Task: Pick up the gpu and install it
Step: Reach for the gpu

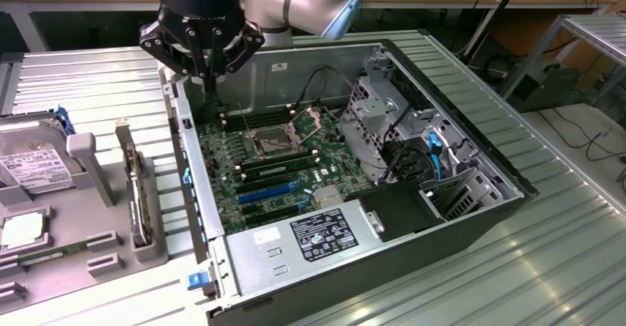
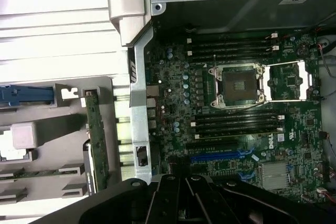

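Observation:
The gpu stands on edge in a grey holder beside the open computer case, on the exterior view's left; its green board faces sideways and its silver bracket is at the far end. In the wrist view the gpu is a narrow green strip next to the case wall. My gripper hangs over the case's far corner, above the motherboard and well apart from the gpu. Its fingers are shut with nothing between them. The dark gripper body fills the wrist view's near edge. A blue slot lies on the board.
The holder also carries a silver hard drive and a narrow memory stick. Inside the case are the CPU socket, a drive cage and the power supply. Ribbed metal tabletop surrounds the case.

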Available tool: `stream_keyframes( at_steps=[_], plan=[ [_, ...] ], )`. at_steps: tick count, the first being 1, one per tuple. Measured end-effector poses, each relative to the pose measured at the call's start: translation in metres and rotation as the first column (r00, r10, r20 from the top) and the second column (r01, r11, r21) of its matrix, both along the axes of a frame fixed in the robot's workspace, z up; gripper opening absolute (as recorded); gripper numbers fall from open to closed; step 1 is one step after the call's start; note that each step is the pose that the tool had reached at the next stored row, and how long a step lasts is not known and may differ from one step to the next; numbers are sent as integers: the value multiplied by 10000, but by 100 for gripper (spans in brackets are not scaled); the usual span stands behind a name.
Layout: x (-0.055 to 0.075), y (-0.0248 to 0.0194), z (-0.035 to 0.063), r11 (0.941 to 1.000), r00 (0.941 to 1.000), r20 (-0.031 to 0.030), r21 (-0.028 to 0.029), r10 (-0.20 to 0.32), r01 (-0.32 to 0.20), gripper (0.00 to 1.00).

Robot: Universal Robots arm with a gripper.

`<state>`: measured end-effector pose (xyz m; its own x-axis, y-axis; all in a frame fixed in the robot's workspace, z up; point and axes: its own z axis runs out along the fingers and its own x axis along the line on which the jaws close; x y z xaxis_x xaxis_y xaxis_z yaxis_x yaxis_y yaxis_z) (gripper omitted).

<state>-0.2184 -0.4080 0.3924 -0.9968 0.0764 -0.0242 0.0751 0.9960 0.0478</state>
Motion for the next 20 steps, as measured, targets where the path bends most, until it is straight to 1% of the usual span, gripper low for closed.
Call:
stream_keyframes(
  at_steps=[10,14,20],
  plan=[
    [-86,-4,0,10000,10000,0,1,1,-1,11],
    [-147,-6,0,10000,10000,0,1,0,0,11],
    [-181,-8,0,10000,10000,-1,1,0,0,11]
  ],
)
